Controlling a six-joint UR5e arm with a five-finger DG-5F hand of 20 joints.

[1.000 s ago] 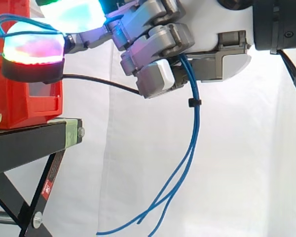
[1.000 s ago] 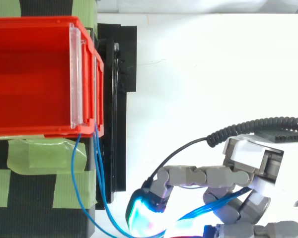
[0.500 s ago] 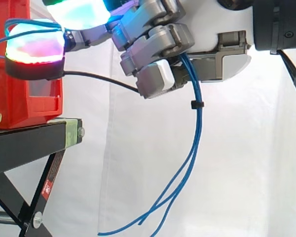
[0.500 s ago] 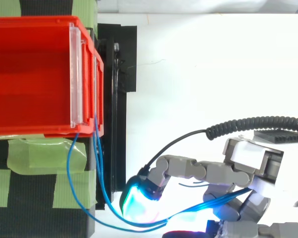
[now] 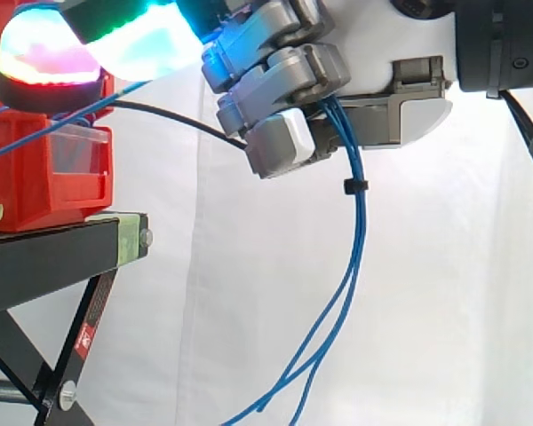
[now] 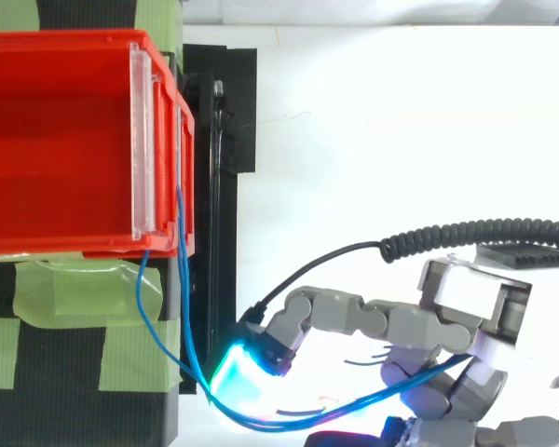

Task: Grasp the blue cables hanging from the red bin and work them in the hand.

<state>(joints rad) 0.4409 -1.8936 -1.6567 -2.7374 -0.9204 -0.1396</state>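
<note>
Thin blue cables [image 5: 355, 257] drop from the curled fingers of my hand [image 5: 284, 89] and trail off below, bound by a small black tie. Another stretch of them runs left under the glowing fingertips [image 5: 46, 55] to the red bin [image 5: 35, 182]. From above, the blue cables [image 6: 184, 321] leave the front lip of the red bin [image 6: 65, 140], sweep past the cyan fingertip [image 6: 245, 370] and end inside my hand [image 6: 466, 303]. The hand is shut on the cables, with two fingers stretched toward the bin.
The bin rests on a black stand [image 5: 53, 257] patched with green tape [image 6: 65, 291]. A white curtain hangs behind, and white floor lies to the right of the stand.
The stretched fingers have swung up and closer to the bin, drawing the cable loop tighter. The hanging loose ends have swung right a little. The grip on the cables is unchanged.
</note>
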